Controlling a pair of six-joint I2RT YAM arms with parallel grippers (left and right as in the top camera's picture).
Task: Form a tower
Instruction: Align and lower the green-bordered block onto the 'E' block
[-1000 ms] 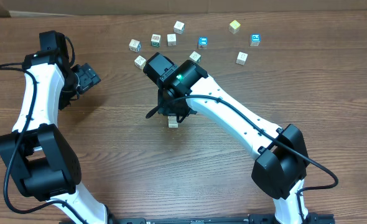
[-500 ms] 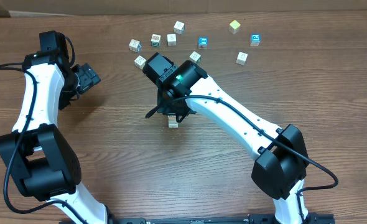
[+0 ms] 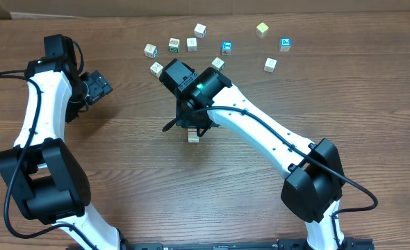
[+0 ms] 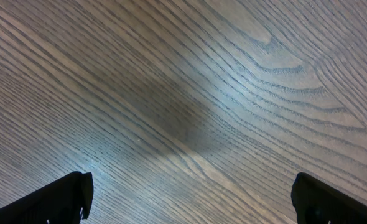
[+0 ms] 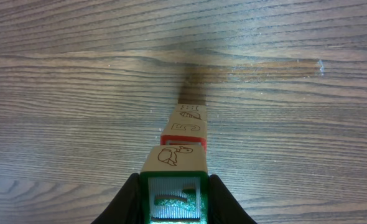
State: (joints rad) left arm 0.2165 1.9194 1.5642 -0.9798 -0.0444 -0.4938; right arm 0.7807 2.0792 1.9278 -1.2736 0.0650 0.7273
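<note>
Near the middle of the table (image 3: pixel 121 173), you see the tower (image 3: pixel 194 137) standing directly under the right gripper (image 5: pixel 173 193), well apart from the loose cubes (image 3: pixel 192 44) scattered toward the far edge. The right wrist view looks down the column. The top cube (image 5: pixel 174 160), with its teal-green face uppermost, sits between the two fingers (image 5: pixel 129 198), which press on its opposite sides, so read this gripper as clamped on that cube. Below it the other cubes recede in a single narrow file to the wood. The tower's long axis is therefore vertical and runs in line with the tool above it. The red-rimmed cube just under the top one looks slightly offset, but from this angle you cannot tell whether the column truly leans. Judged from this, the coming move turns on that alignment, since any sideways travel of the right arm would push across the axis and could topple the stack. The left gripper (image 4: pixel 193 196) hangs over bare wood far to the side, jaws spread wide and holding nothing; the right arm is plainly the nearer.
</note>
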